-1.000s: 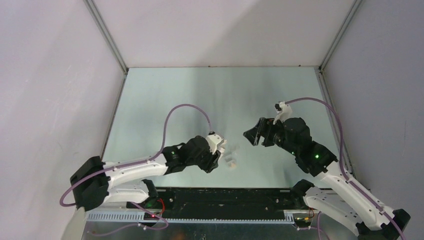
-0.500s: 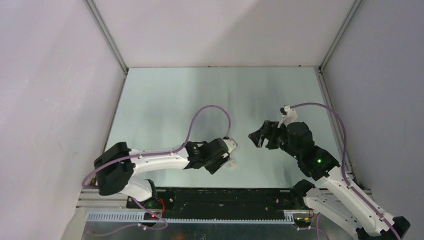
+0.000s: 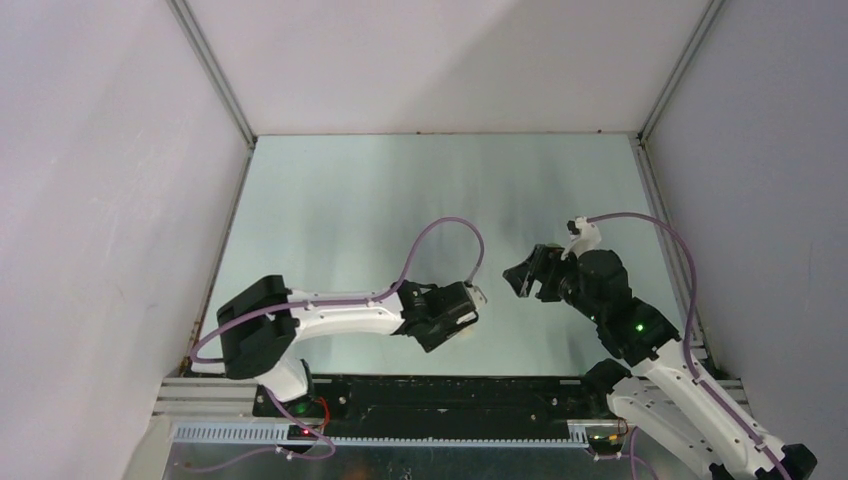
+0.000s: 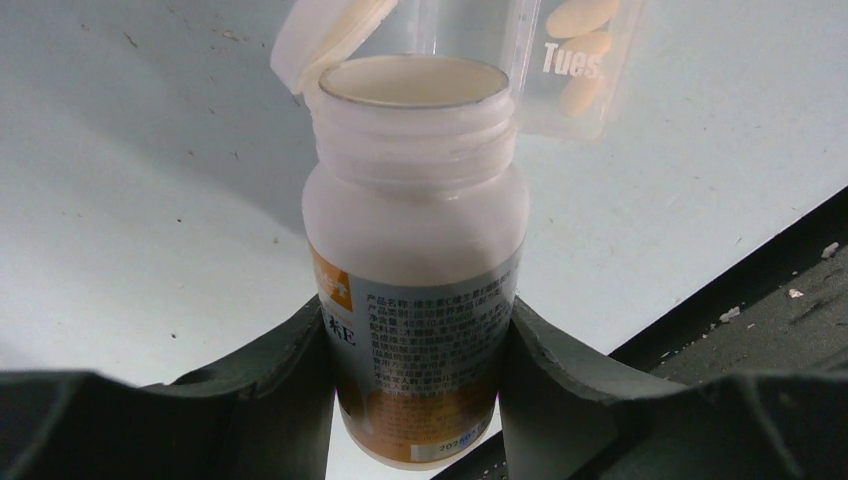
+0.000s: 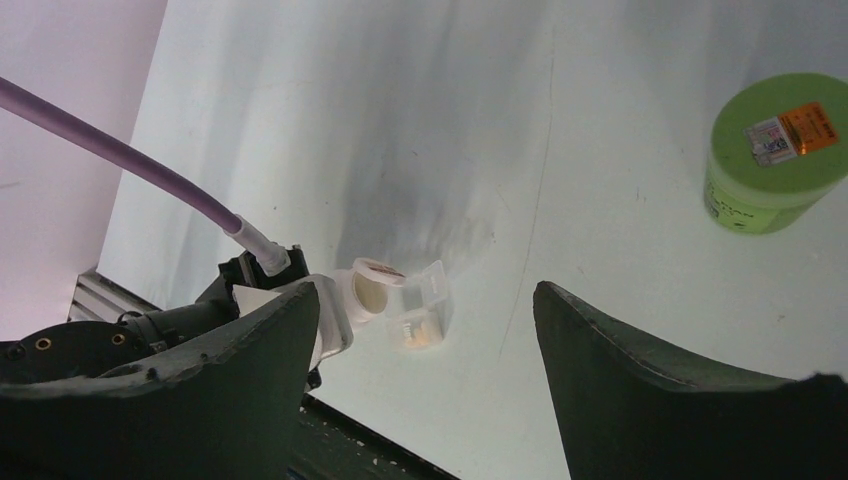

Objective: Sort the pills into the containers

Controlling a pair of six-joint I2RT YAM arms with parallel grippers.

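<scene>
While left end effector [image 4: 415, 335] clamps bottle [image 4: 415, 200] beside pill box [image 4: 578, 70] | right end effector [image 5: 428, 300] wide, empty

- The pill box [image 4: 560, 70] is small, of translucent whitish plastic. It sits on the table [image 4: 150, 200] near its front edge, and one compartment is printed "Tues".
- Three oval tan pills [image 4: 583, 45] lie one above another in the "Tues" compartment.
- The bottle's white cap is flipped open and stands up beside the bottle's mouth.
- The bottle [image 4: 415, 250] is white plastic with a threaded neck and an orange-and-grey printed label. It is open and tipped over toward the box, its mouth just at the box's edge. The left gripper [image 4: 415, 345] clamps its labelled part.
</scene>
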